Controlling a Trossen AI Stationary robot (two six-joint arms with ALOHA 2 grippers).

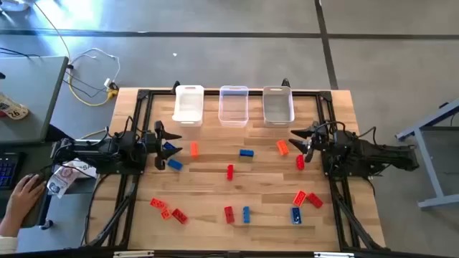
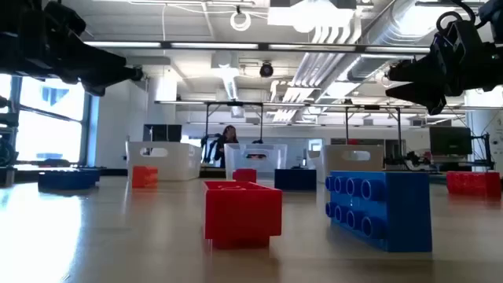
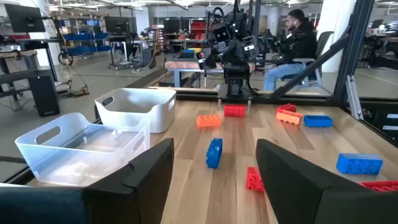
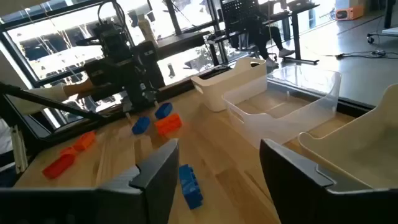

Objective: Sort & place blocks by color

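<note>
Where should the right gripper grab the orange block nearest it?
Best guess: come straight down on the orange block and close across its two long sides. It lies flat and tilted on the table, so turn the right gripper to match. A red block lies close beside it, so approach from above.

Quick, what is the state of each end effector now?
Left end effector: open, holding nothing.
Right end effector: open, holding nothing.
</note>
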